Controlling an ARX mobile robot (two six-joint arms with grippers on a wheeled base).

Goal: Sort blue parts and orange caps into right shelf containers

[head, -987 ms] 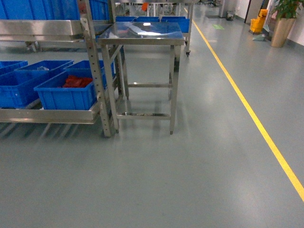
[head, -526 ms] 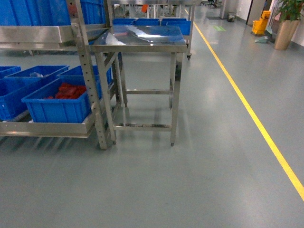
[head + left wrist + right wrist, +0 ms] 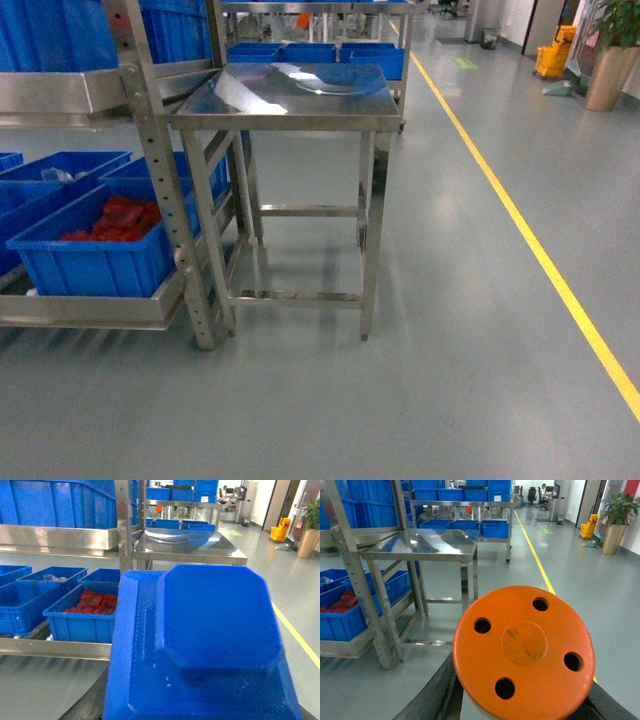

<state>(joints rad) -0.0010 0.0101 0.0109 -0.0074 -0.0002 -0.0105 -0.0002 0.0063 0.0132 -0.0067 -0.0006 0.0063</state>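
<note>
orange cap (image 3: 524,647) | gripped in right hand, apparently | blue part (image 3: 210,630) | left hand grip unclear

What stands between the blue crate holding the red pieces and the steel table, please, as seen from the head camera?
In the head view, the shelf's perforated steel upright stands between the blue crate with the red pieces and the steel table.

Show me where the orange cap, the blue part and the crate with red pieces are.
orange cap (image 3: 524,647): right wrist view, flat top face.
blue part (image 3: 217,617): left wrist view, raised top face.
crate with red pieces (image 3: 95,268): head view, front wall.
</note>
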